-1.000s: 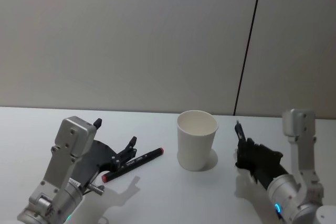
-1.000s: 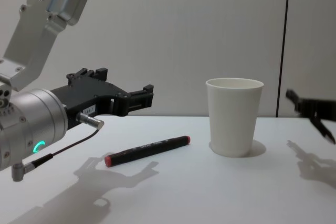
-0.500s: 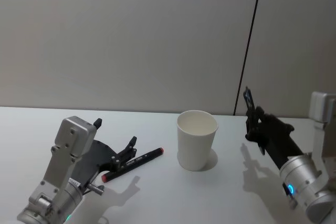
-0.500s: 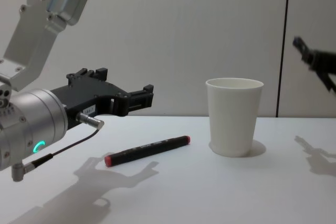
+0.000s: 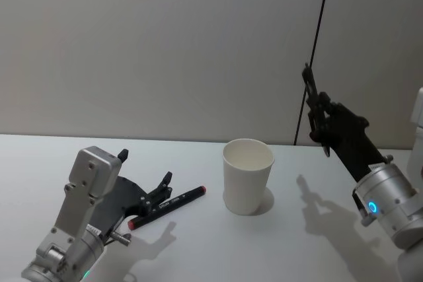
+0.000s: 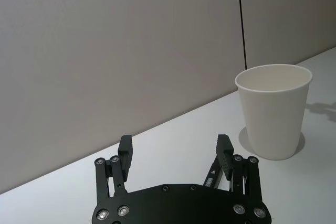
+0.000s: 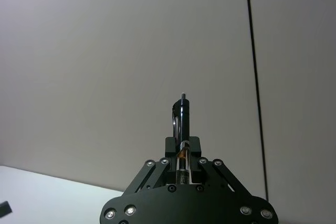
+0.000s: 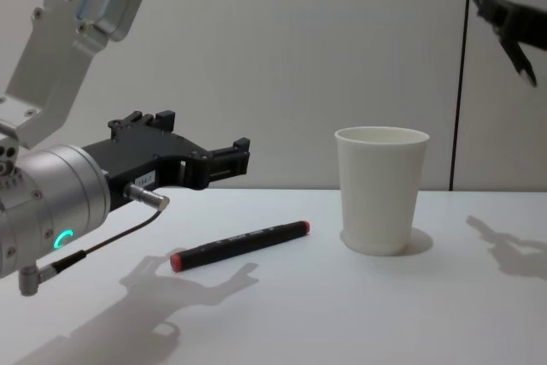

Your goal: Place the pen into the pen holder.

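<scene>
The pen holder, a white paper cup, stands upright mid-table, also in the chest view and the left wrist view. My right gripper hangs high, right of the cup and above its rim, shut on a slim black pen that points upward. The right wrist view has that pen clamped between the fingers of the gripper. My left gripper hovers open, left of the cup, above a black red-ended marker lying on the table.
The white table runs back to a grey wall with a dark vertical seam. The left arm's silver housing bulks large at the chest view's left side.
My right gripper has risen with the pen from just above the table to well over the cup's rim height, still right of the cup. The left arm and the marker have not moved.
</scene>
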Controlling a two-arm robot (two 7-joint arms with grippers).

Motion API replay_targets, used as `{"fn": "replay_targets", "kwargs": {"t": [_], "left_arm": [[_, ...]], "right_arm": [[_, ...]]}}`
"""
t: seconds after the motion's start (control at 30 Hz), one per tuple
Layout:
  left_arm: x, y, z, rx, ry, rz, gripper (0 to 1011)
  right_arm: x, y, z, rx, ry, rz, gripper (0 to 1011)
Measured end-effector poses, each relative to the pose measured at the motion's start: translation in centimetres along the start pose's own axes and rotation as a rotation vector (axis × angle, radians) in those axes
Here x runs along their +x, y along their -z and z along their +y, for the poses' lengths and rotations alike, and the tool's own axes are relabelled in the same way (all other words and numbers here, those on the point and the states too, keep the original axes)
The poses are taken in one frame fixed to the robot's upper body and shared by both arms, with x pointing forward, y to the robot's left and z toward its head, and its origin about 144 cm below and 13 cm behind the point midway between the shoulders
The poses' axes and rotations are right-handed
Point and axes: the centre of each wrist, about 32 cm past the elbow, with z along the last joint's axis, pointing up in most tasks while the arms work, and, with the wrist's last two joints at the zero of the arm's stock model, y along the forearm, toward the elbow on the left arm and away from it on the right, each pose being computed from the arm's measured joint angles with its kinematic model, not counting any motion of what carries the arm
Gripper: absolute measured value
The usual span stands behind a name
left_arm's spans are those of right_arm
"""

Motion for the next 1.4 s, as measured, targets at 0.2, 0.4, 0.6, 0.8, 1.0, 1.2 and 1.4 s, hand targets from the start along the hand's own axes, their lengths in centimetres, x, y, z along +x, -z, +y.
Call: {"fn": "replay_targets", "kwargs": {"t": [0.2, 0.4, 0.6, 0.8, 1.0, 1.2, 1.4], "left_arm": [[0.0, 0.0, 0.0, 0.000, 0.000, 0.000, 1003], [0.0, 0.0, 0.0, 0.000, 0.000, 0.000, 1003], [0.0, 0.0, 0.0, 0.000, 0.000, 0.000, 1003], [0.0, 0.0, 0.0, 0.000, 0.000, 0.000, 1003], [0.0, 0.0, 0.0, 0.000, 0.000, 0.000, 1003], [0.0, 0.0, 0.0, 0.000, 0.000, 0.000, 1003], [0.0, 0.0, 0.0, 0.000, 0.000, 0.000, 1004]], "right_arm": [[0.8, -0.1, 1.3, 0.033, -0.085, 0.032, 144], [1.1, 0.4, 2.8, 0.038, -0.162, 0.055, 145], [1.1, 1.0, 3.9, 0.037, -0.204, 0.064, 145], [1.1, 2.0, 5.1, 0.038, -0.233, 0.068, 145], [0.9, 3.0, 6.2, 0.042, -0.253, 0.067, 145], [0.7, 3.9, 6.9, 0.044, -0.271, 0.046, 145], [0.4, 4.8, 7.3, 0.039, -0.281, 0.017, 145]]}}
